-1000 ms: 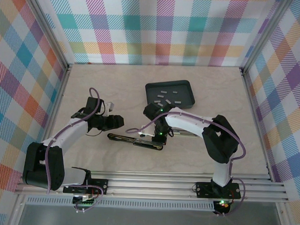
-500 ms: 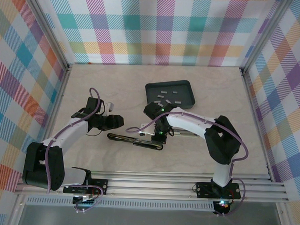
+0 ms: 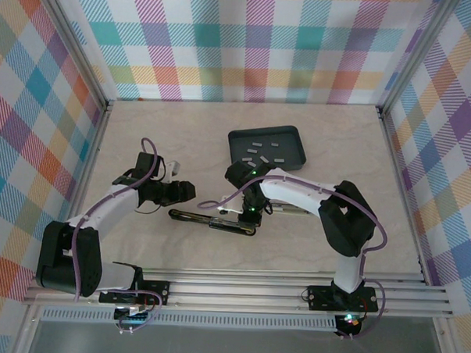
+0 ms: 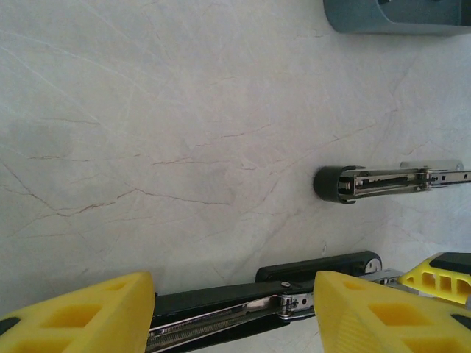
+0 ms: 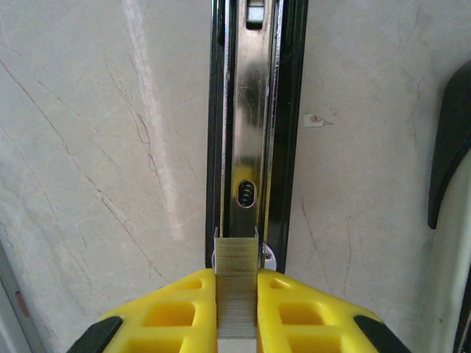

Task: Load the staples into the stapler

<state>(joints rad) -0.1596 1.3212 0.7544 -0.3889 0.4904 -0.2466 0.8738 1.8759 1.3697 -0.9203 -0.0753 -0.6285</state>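
1. Now, the right gripper [image 5: 235, 294] is pressed together on one strip of staples [image 5: 235, 276]. The strip hangs just over the near end of the stapler [image 5: 250, 147], whose open chrome channel runs straight ahead of the fingertips.
2. Left gripper [image 4: 234, 294] is spread, with the stapler's arm lying crosswise between its fingers [image 4: 73, 316] (touching or not, I can't tell).
3. Risk: the strip looks a touch off the channel's line. Lowered skewed, it could ride the rail wall or drop beside it — and an unbraced stapler might slide.
4. Count: two grippers, two staplers, one pinched strip, and roughly seven more in the tray [image 3: 265, 131] beyond the right gripper — too small to be sure.
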